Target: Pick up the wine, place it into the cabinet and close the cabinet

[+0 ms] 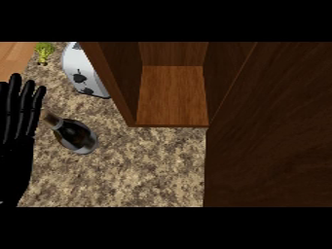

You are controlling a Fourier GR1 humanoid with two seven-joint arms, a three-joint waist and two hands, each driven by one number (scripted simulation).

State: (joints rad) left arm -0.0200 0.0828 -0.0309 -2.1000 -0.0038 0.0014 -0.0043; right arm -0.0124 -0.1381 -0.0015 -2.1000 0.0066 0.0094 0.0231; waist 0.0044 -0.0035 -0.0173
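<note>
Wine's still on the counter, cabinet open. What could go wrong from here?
1. The wine bottle lies on its side on the counter right beside the open left hand; a sideways brush of the fingers could roll it.
2. The cabinet door stands open beside the shelf, so the entry is narrow and the bottle may clip the door or the side wall.
3. The right hand is out of view.
</note>
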